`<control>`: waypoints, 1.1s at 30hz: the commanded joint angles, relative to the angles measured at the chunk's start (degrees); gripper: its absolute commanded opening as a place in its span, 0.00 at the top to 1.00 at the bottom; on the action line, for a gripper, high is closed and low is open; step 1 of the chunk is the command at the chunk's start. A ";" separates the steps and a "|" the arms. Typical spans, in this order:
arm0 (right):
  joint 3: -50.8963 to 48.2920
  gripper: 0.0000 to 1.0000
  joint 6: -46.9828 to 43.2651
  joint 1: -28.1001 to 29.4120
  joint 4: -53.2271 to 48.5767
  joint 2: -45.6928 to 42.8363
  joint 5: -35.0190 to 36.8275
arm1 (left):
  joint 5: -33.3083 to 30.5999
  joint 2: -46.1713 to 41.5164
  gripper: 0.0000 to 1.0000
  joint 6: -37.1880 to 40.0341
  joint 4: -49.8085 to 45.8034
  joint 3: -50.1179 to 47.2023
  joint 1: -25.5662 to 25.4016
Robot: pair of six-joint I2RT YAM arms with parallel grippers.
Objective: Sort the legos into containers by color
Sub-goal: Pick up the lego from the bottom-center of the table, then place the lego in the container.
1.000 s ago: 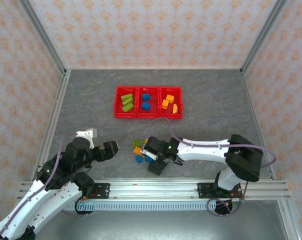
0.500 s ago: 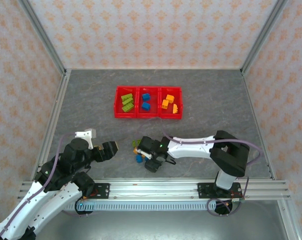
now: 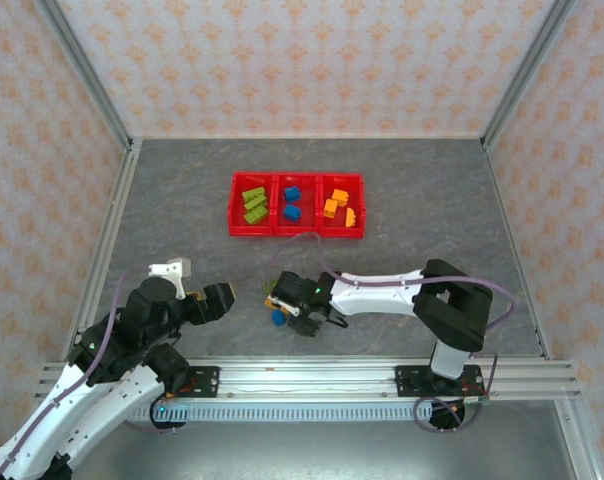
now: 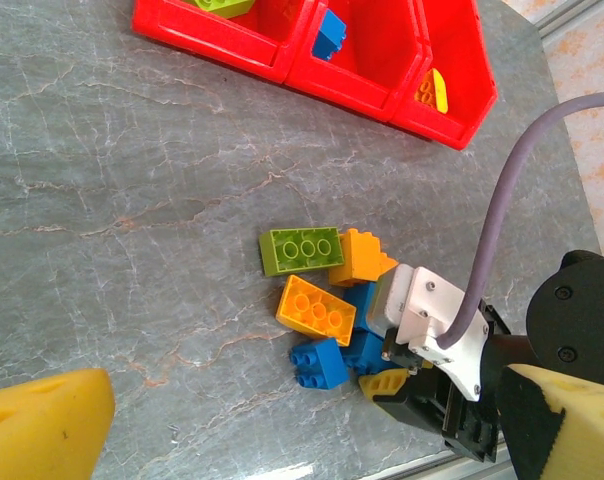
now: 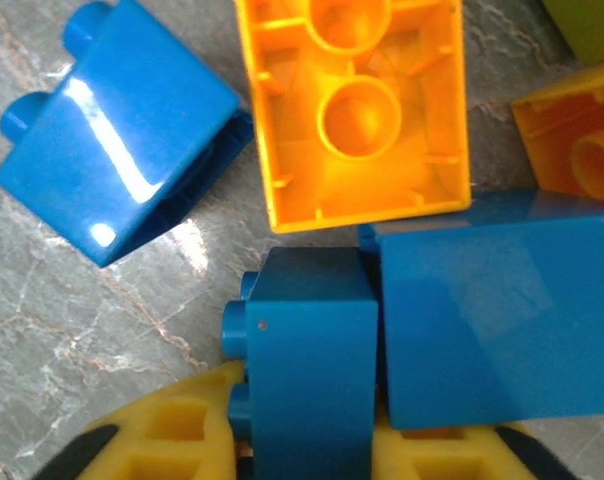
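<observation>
Top view: the containers (image 3: 298,233) sit on the desk (image 3: 432,200), with green, blue and orange pieces already sorted left to right. The loose legos (image 3: 275,290) lie in a heap nearer the front edge, and the right arm (image 3: 382,290) reaches into it. Left wrist view: the left fingers (image 4: 52,420) are spread wide and hold nothing, hovering beside the heap; leave them out of the way. Right wrist view: the right fingers (image 5: 172,440) are pressed onto a small blue brick (image 5: 312,370), apparently pinching it between the pads. A larger blue brick (image 5: 492,320) touches its side, and an upturned orange brick (image 5: 352,110) lies just beyond. Lift straight up and slowly so you don't drag the neighbours. Confirm the grip holds, then carry to the middle bin (image 3: 308,200).
</observation>
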 commanded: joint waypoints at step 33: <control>34.15 0.92 -1.53 -28.90 3.72 2.13 -6.62 | -2.93 2.75 0.01 1.46 0.10 3.97 -0.55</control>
